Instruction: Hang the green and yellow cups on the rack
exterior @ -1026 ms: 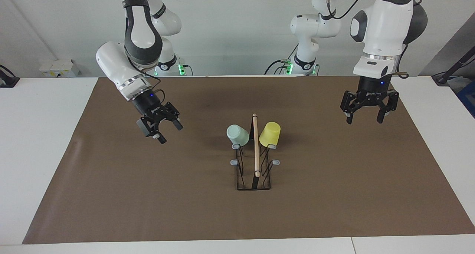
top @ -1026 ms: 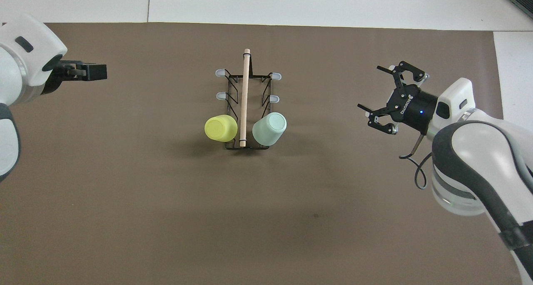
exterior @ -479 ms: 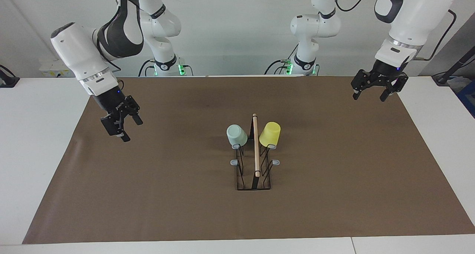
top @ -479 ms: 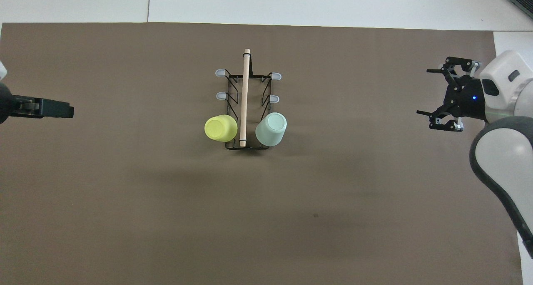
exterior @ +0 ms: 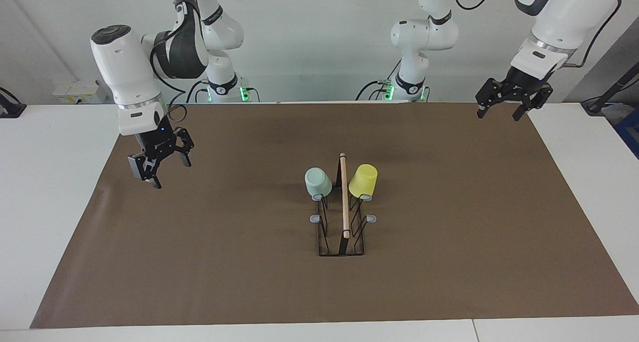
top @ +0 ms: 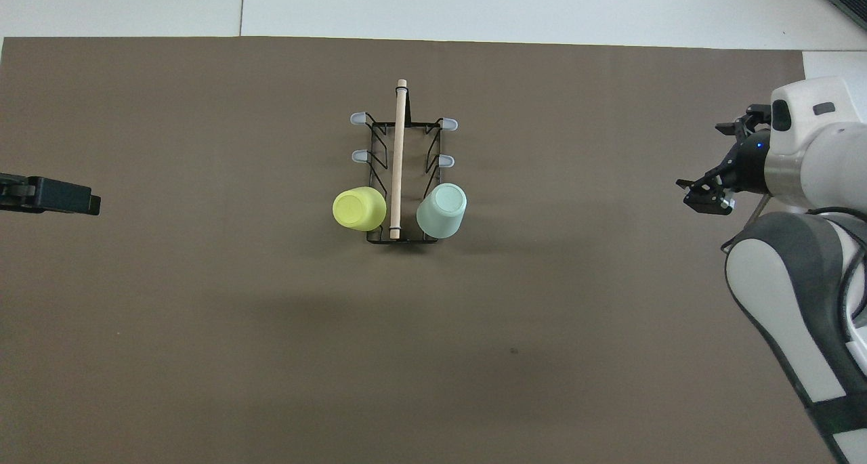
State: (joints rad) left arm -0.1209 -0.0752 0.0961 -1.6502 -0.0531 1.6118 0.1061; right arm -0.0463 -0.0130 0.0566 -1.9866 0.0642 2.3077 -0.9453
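Note:
The black wire rack (exterior: 344, 202) with its wooden rod (top: 398, 152) stands at the middle of the brown mat. The mint green cup (exterior: 318, 182) hangs mouth down on the peg nearest the robots on the right arm's side; it also shows in the overhead view (top: 441, 210). The yellow cup (exterior: 363, 180) hangs on the nearest peg on the left arm's side, seen from above too (top: 359, 208). My right gripper (exterior: 172, 174) is open and empty over the mat's end. My left gripper (exterior: 497, 116) is open and empty, raised over the mat's other end.
Several grey-tipped pegs (exterior: 370, 218) of the rack are bare. The brown mat (exterior: 449, 262) covers most of the white table (exterior: 45, 192). A white box (exterior: 80, 91) sits at the table's edge near the right arm's base.
Both open grippers have drawn away from the rack toward their own ends of the table, the left one also rising. The green cup has settled more upright on its peg.

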